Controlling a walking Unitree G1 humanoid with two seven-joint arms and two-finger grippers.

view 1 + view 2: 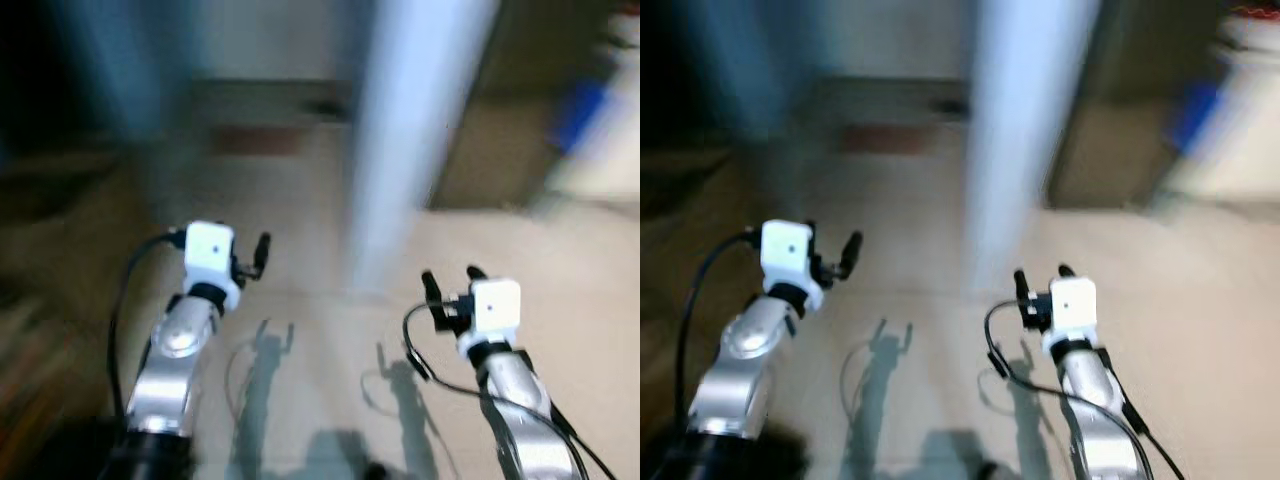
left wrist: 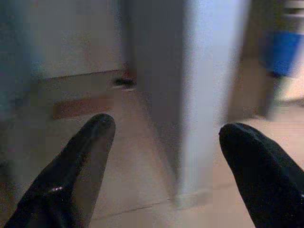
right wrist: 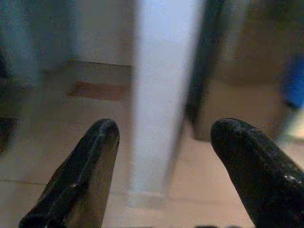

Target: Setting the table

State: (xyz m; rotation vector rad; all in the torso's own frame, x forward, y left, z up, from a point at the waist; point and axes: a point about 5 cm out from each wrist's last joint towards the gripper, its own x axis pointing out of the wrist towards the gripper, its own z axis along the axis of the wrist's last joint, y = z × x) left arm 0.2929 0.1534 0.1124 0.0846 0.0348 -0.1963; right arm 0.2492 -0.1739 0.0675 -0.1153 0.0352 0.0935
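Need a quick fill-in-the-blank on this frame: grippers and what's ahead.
1. Both grippers, left and right, have their fingers ____.
2. Neither gripper holds ____.
3. Straight ahead stands a pale ____ rising from the floor.
4. The head views are ____, as happens while walking.

Missing words: open; anything; pillar; blurred

Head stereo looks down, blurred; wrist cams face shared pillar (image 1: 400, 150).
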